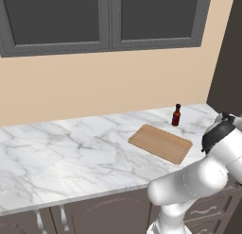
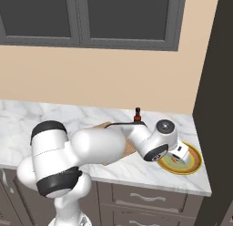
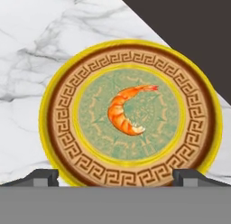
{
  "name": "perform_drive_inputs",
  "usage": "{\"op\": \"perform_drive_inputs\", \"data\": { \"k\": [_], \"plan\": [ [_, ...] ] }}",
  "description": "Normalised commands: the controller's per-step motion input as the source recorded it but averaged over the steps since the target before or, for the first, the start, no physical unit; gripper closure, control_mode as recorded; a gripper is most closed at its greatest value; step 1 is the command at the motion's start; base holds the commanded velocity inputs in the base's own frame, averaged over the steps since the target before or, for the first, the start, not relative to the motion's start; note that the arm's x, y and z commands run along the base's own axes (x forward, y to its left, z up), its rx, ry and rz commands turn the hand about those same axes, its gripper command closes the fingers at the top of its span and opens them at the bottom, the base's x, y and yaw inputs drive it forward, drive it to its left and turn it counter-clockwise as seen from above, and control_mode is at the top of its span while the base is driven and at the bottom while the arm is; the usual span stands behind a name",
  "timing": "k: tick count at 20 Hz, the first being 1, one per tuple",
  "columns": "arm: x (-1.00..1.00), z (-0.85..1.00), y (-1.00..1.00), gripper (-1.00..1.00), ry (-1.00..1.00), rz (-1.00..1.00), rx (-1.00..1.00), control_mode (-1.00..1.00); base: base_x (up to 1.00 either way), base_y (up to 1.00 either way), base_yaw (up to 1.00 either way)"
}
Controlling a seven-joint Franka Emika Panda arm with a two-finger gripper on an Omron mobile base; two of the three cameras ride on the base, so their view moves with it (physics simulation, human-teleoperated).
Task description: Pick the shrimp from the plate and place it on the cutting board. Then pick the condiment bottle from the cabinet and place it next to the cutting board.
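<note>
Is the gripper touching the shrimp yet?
Apart. In the hand view the open gripper sits back from the shrimp, its fingertips wide of it.

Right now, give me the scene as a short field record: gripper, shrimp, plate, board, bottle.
gripper: two-finger gripper open, hovering above the plate, holding nothing
shrimp: small curled orange shrimp lying at the plate's centre, not yet picked
plate: round plate with yellow rim and green centre on the white marble counter, near its right end
board: rectangular light-brown wooden cutting board, nothing on it
bottle: slim dark reddish-brown condiment bottle with black cap upright on the counter behind the board
</note>
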Motion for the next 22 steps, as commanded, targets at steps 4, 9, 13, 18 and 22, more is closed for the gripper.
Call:
{"op": "perform_drive_inputs", "data": {
  "k": [4, 9, 13, 18, 22],
  "plan": [
    [0.04, -0.07, -0.08, -1.00, 0.00, 0.00, 0.00, -1.00, 0.00, 0.00, 0.00],
    [0.04, -0.05, -0.09, -1.00, 0.00, 0.00, 0.00, -1.00, 0.00, 0.00, 0.00],
    [0.08, -0.04, -0.08, -1.00, 0.00, 0.00, 0.00, -1.00, 0.00, 0.00, 0.00],
    [0.10, -0.05, -0.07, -1.00, 0.00, 0.00, 0.00, -1.00, 0.00, 0.00, 0.00],
    [0.09, -0.06, -0.06, -1.00, 0.00, 0.00, 0.00, -1.00, 0.00, 0.00, 0.00]
  ]
}}
